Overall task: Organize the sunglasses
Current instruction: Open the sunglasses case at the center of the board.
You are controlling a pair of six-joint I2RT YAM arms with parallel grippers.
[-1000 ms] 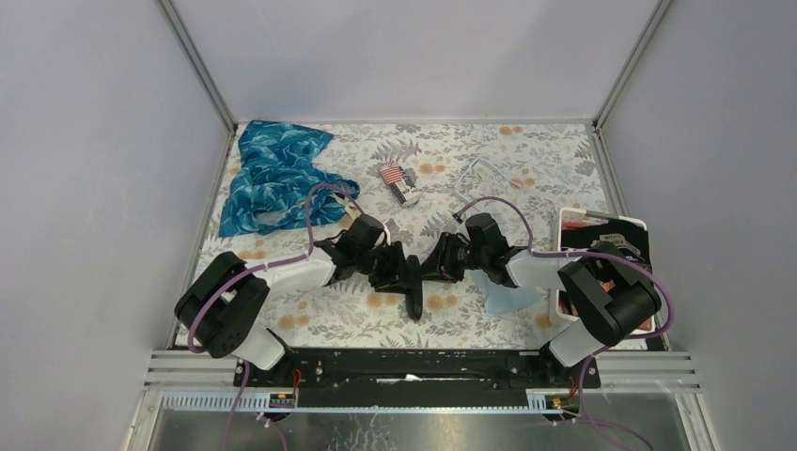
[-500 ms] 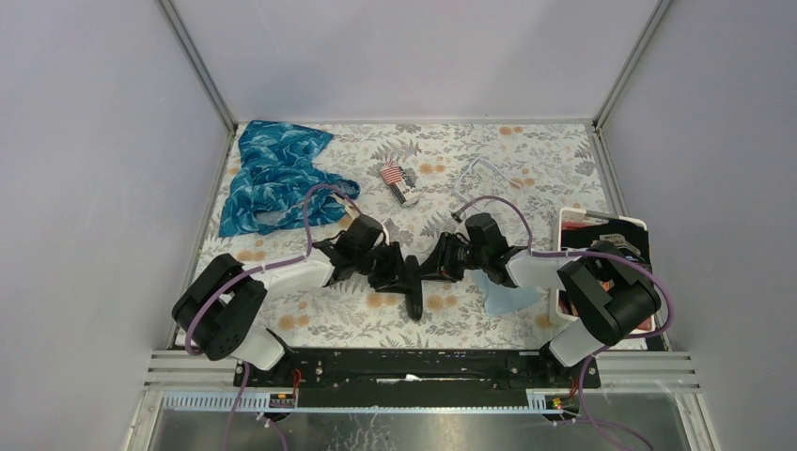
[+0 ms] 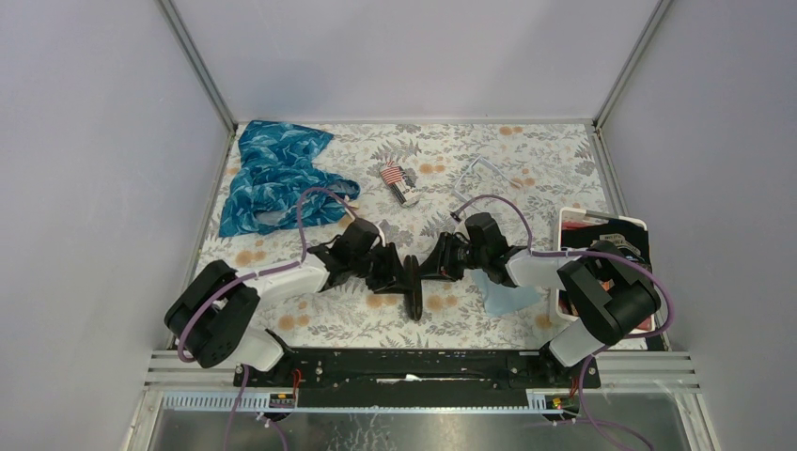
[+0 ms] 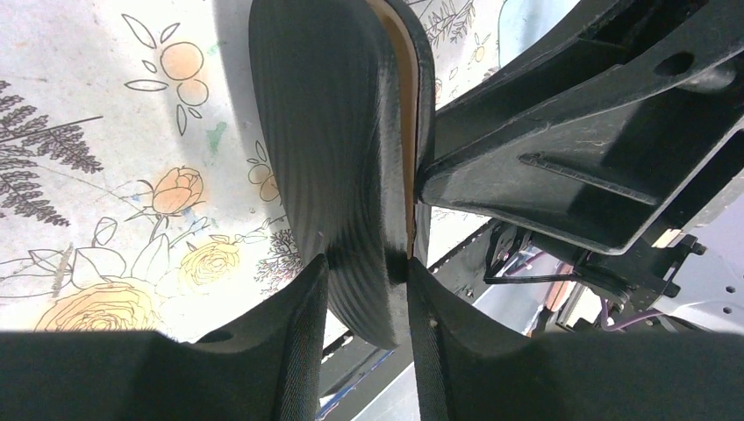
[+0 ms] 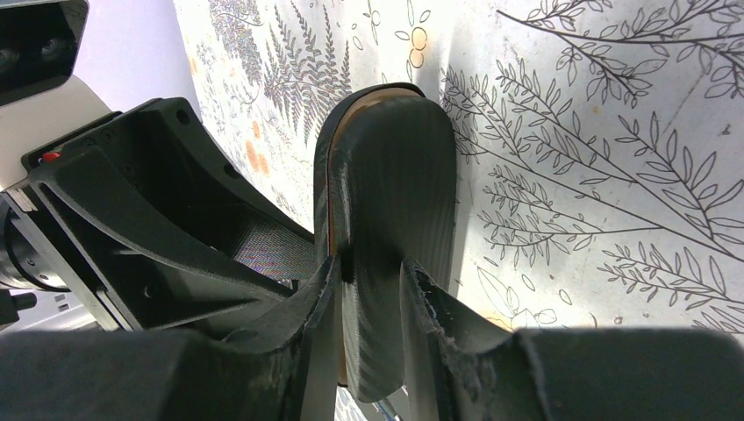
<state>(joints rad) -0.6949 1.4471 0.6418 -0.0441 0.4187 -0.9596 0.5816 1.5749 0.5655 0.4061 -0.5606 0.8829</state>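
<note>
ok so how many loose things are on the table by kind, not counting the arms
cloths: 2 (blue leaf-print cloth, pale blue cloth)
black glasses case: 1
clear glasses: 1
striped packet: 1
white tray: 1
total: 6 that can be made out

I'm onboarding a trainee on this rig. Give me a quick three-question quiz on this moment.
1. True or false: only the left pincer grips the black case.
2. The blue patterned cloth lies: A) far left of the table, B) far right, C) between the arm bases.
3. Which pincer is nearer the white tray?
Key: 1 false, both grip it; 2 A; 3 the right pincer.
</note>
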